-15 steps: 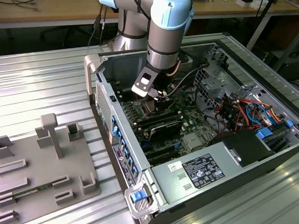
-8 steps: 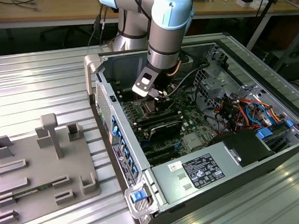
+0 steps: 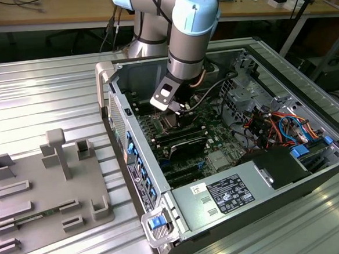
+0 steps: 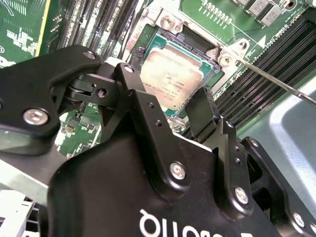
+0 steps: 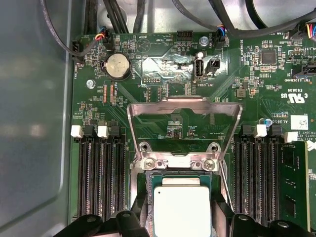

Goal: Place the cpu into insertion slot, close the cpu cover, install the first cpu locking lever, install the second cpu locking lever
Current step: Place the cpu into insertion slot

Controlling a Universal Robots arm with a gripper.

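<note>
**A:** What can go wrong from here?

**B:** In the second wrist view the cpu (image 4: 173, 74) lies flat in the insertion slot (image 4: 165, 37). The gripper (image 4: 163, 84) stands around two opposite edges of it. Whether it pinches the chip or is loose beside it, I cannot tell. My worry is this: if the gripper lifts while it grips, or lifts not straight, the chip can tilt and press the fine contacts of the socket. A locking lever (image 4: 276, 81) also sticks out free over the memory slots (image 4: 266, 54), and it could catch the gripper.

**A:** And the first wrist view?

**B:** There the cpu cover (image 5: 183, 111) stands raised between the slot and the coin battery (image 5: 117, 65). I judge that it could fall on the gripper.

**A:** And the surface, the room?

**B:** In the exterior view the arm (image 3: 192, 32) reaches down into an open computer case (image 3: 137, 158). The case lies on a ribbed metal table (image 3: 45, 95). A grey fixture plate (image 3: 33, 171) sits at eight o'clock from the gripper, the power supply (image 3: 232, 192) at five o'clock and the coloured cables (image 3: 274, 125) at three o'clock. Wooden workbenches (image 3: 45, 10) are at twelve o'clock, behind.
</note>
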